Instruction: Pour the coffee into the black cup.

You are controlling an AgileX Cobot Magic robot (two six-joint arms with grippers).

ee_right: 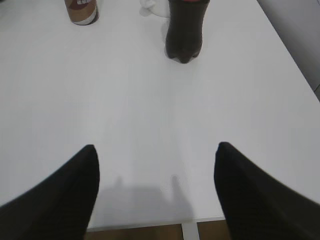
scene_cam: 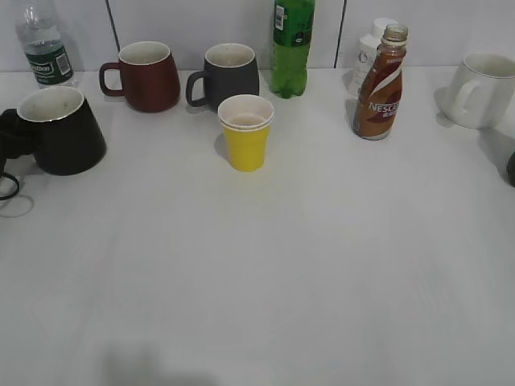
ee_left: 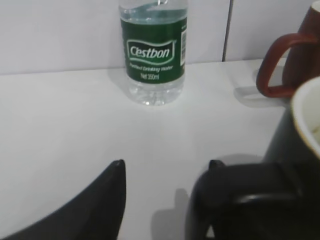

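The coffee bottle (scene_cam: 381, 84), slim with a brown-and-white Nescafe label and no cap, stands upright at the back right. Its base shows at the top of the right wrist view (ee_right: 82, 12). The black cup (scene_cam: 60, 129) stands at the far left with its handle pointing left. In the left wrist view the cup (ee_left: 295, 150) fills the right edge. My left gripper (ee_left: 166, 165) is open, and its right finger lies against the cup's handle (ee_left: 240, 200). My right gripper (ee_right: 156, 150) is open and empty over the table's near right edge, far from the coffee bottle.
A maroon mug (scene_cam: 145, 76), a dark grey mug (scene_cam: 229, 76), a green soda bottle (scene_cam: 291, 48) and a water bottle (scene_cam: 44, 48) line the back. A yellow paper cup (scene_cam: 245, 133) stands mid-table. A white mug (scene_cam: 483, 88) and a dark bottle (ee_right: 185, 30) stand on the right.
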